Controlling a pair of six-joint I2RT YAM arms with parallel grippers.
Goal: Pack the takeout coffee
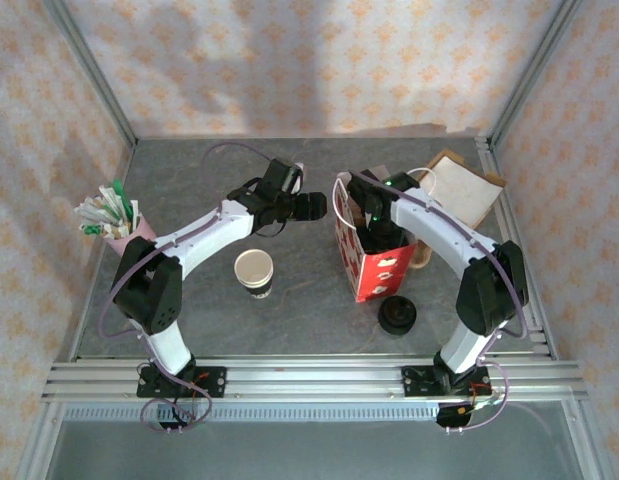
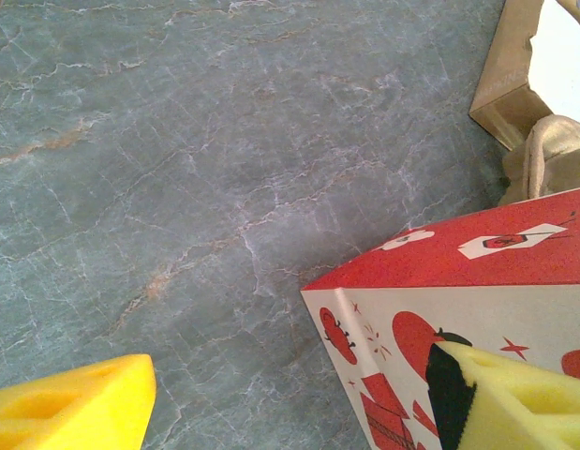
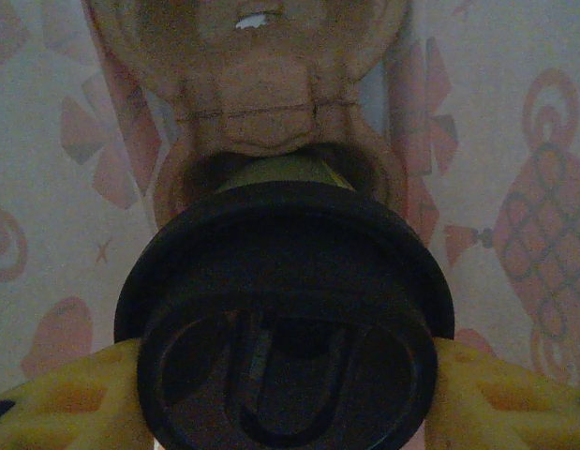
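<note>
The takeout coffee (image 3: 285, 309) is inside the red bag (image 1: 374, 265), held by the right gripper (image 3: 290, 375). The yellow pads (image 3: 65, 394) press on either side of its black lid (image 3: 271, 234), and a strip of olive cup wall (image 3: 280, 173) shows just beyond the rim. The left gripper (image 2: 290, 412) stands wide with nothing in it, hovering just beside the red bag's left wall. One pad overlaps that wall in its own camera, though I cannot tell whether it touches.

A paper cup like this is probably light and soft-walled, so it would buckle under a hard squeeze. The plastic lid is stiffer but smooth, and could pop off or slip. The lid rim looks like the soundest place to hold, with only modest pressure and the cup kept upright so that nothing spills.

From overhead the layout is plain. The right gripper (image 1: 374, 232) reaches down into the red bag's mouth and the left gripper (image 1: 307, 207) is at its left rim. An open cup (image 1: 254, 270) stands to the left of the red bag, a stack of lids (image 1: 397, 315) sits in front of it, and a brown bag (image 1: 459, 185) lies to the right of it on the worktop (image 1: 189, 180). The right wrist camera supplies the grip itself and the dim, patterned inside of the red bag. The left wrist camera shows the red bag's outer corner (image 2: 439, 309) up close.
</note>
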